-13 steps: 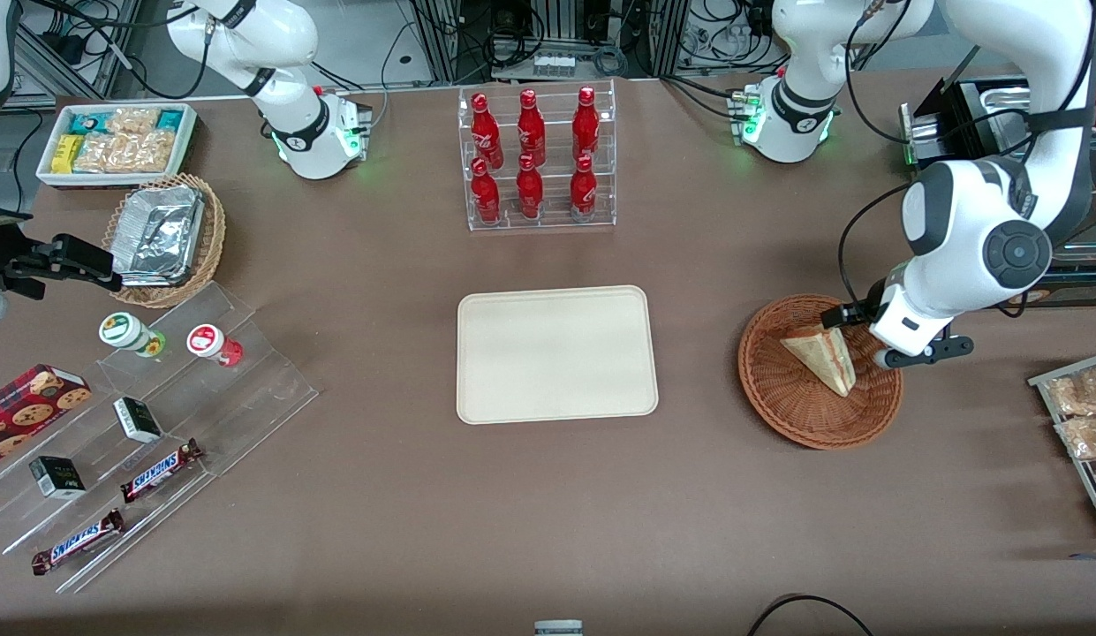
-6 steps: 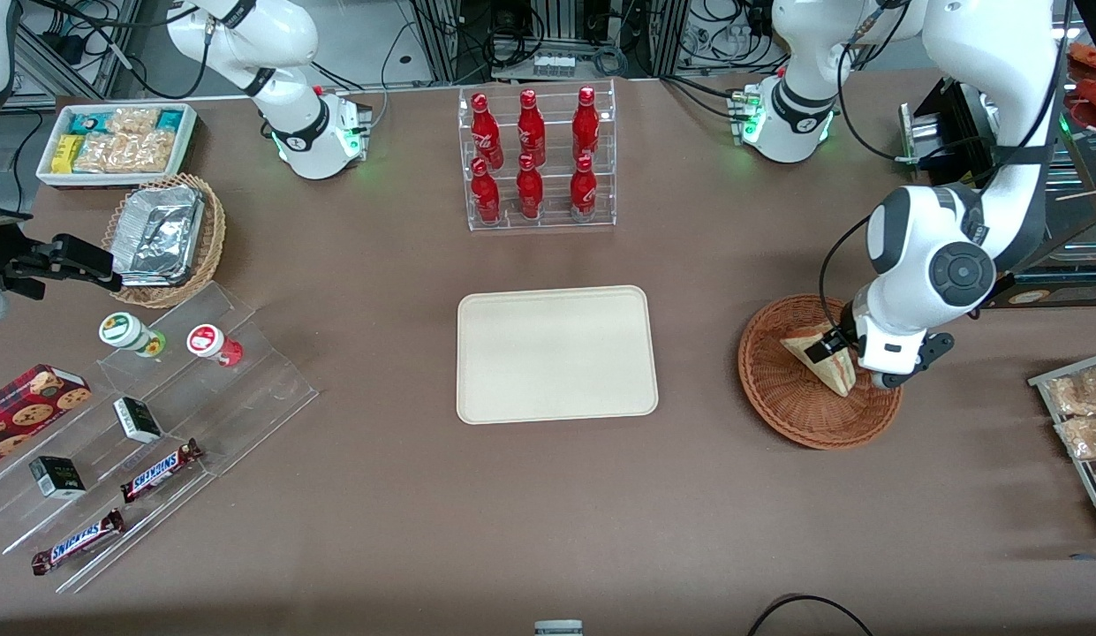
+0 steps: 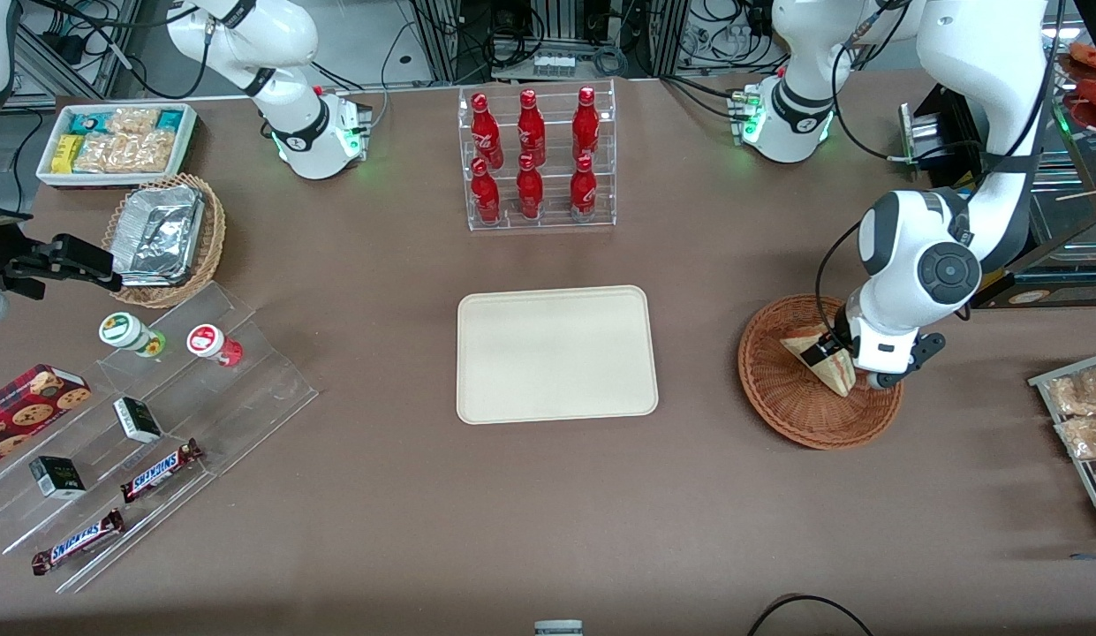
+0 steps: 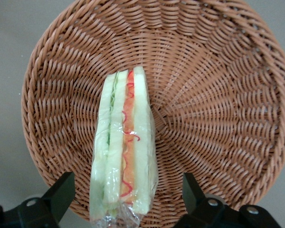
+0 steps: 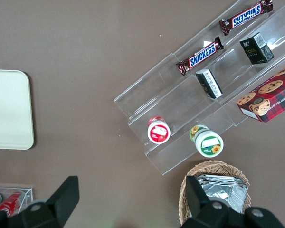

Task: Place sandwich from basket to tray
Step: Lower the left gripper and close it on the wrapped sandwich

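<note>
The sandwich lies in the reddish-brown wicker basket, wrapped in clear film, its red-orange and green filling edge up. My left gripper hangs low over the basket, open, with one black finger on each side of the sandwich's wide end. The fingers stand apart from the bread, with basket weave showing in the gaps. The cream tray lies bare at the table's middle, toward the parked arm from the basket.
A clear rack of red bottles stands farther from the front camera than the tray. A wire rack of snack packets sits at the working arm's table end. Stepped acrylic shelves with candy bars and a foil-filled tan basket lie toward the parked arm's end.
My gripper has swung in over the basket from its rim and now straddles the sandwich. In the last half second it has shifted only slightly. The sandwich has not moved.
</note>
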